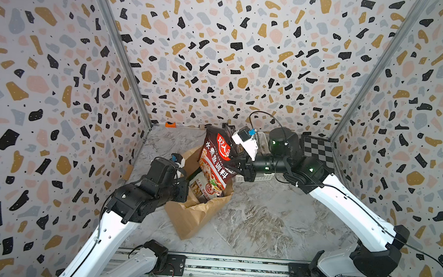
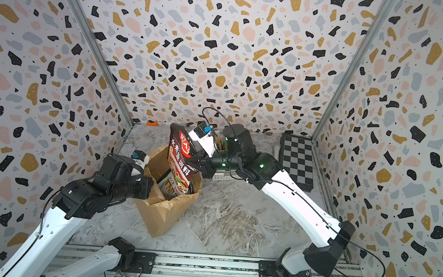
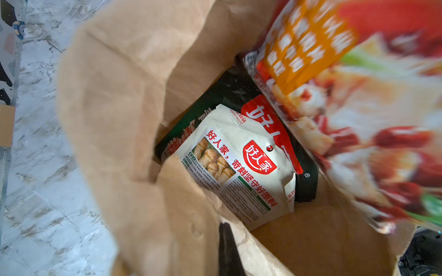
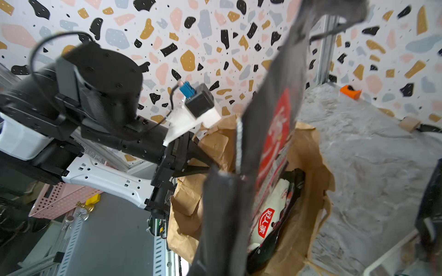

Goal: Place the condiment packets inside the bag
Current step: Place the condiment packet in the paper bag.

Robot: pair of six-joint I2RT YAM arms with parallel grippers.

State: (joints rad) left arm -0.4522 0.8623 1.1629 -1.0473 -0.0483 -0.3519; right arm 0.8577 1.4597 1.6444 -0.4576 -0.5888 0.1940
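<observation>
Where walled on three sides by terrazzo-print panels: grey-white marbled tabletop, checkerboard sheet in the upper right of it, small orange item at the back edge. Left of centre and low in both top views: crinkled brown bag, standing open, rim pinched tight by left gripper. Black-red packet, upright, lower end inside the bag mouth, upper half above it, right edge clamped in right gripper; lettered 水煮鱼调料 under a red 好人家 badge. Deeper in the bag, per left wrist view: cream packet, printed 好人家,苛刻坚守好原料, lying on dark green packet. White basket behind the right gripper.
</observation>
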